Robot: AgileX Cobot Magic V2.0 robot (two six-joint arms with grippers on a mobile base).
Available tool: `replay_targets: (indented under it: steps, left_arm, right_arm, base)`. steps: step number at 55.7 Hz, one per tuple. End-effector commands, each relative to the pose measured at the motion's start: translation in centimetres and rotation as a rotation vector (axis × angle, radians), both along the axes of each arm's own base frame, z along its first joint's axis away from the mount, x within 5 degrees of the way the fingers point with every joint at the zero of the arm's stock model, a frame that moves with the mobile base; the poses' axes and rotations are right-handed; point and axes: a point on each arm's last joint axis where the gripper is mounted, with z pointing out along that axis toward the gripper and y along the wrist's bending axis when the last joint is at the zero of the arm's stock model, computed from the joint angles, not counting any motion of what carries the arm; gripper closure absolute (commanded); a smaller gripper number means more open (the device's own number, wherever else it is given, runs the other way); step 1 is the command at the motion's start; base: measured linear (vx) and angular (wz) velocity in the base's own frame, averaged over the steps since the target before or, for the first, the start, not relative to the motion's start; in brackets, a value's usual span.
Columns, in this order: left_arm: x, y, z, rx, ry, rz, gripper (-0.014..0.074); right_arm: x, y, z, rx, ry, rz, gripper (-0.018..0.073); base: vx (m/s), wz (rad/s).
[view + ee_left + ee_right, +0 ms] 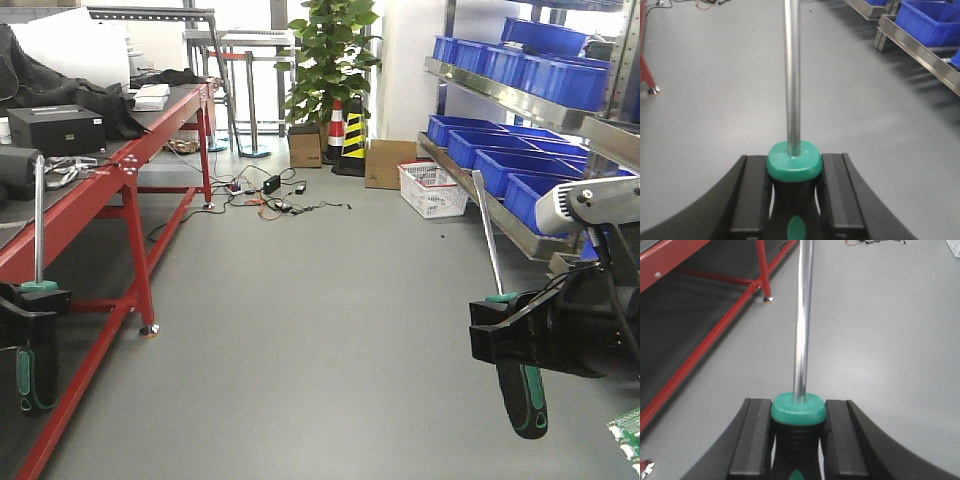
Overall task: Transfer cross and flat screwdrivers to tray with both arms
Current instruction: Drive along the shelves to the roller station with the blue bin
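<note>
At eight o'clock the left hand (32,308) is clamped on the left screwdriver (38,215) by its handle, shaft pointing to twelve. At four o'clock the right hand (512,335) clamps the right screwdriver (486,235) likewise, probably for carrying. No tray shows.

WORKSHOP FLOOR: A long red steel-framed desk (150,140) loaded with black equipment (55,128) runs ahead of the left claw (36,300). Steel racking (500,98) stacked with blue plastic crates (495,150) lines the wall just behind the right claw (510,325). Far beyond both claws, loose power cables (275,200), cardboard boxes (388,163), striped traffic cones (337,125) and a white basket (432,190) sit on the bare grey floor (300,350) near a potted plant (330,50).
</note>
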Motion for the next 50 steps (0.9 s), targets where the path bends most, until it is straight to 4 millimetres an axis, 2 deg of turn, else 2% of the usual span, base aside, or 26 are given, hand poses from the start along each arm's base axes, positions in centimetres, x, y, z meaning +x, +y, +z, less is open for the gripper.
replay_targets:
  steps: [1, 27, 50]
  left_arm:
    - [-0.32, 0.13, 2.1, -0.05, -0.112, 0.033, 0.0595]
    - [-0.32, 0.13, 2.1, -0.05, -0.112, 0.033, 0.0594]
    - [-0.32, 0.13, 2.1, -0.049, -0.112, 0.033, 0.0594]
  right_arm:
    - [-0.32, -0.18, 2.41, 0.035, -0.139, -0.001, 0.0567]
    - [-0.32, -0.18, 2.41, 0.035, -0.139, -0.001, 0.0567]
    - [-0.32, -0.18, 2.41, 0.034, -0.139, -0.001, 0.0567]
  base:
    - [0.61, 0.06]
    - [0.59, -0.09]
    - [0.5, -0.58]
